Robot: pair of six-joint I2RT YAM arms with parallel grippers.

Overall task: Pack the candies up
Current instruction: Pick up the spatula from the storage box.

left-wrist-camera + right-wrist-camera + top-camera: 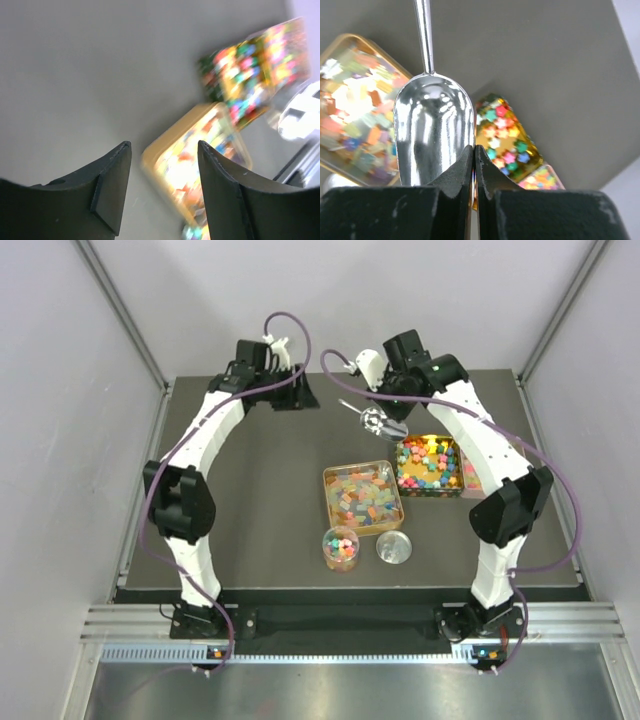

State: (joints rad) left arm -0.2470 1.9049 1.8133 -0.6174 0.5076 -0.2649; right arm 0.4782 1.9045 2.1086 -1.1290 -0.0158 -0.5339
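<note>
Pale translucent candies fill a gold tin (362,497) at the table's middle. Bright mixed candies fill a second gold tin (428,465) to its right. A small clear cup (340,548) near the front holds more candies. My right gripper (388,412) is shut on the rim of a silver scoop (374,422) above the bright tin's far left corner. In the right wrist view the gripper (474,150) pinches the scoop (432,135), whose bowl looks empty. My left gripper (292,390) is open and empty at the back; its wrist view (164,145) is blurred.
A round silver lid (394,547) lies beside the cup. A smaller clear container of candies (470,476) sits against the bright tin's right side. The dark mat ends at the enclosure walls left, right and back.
</note>
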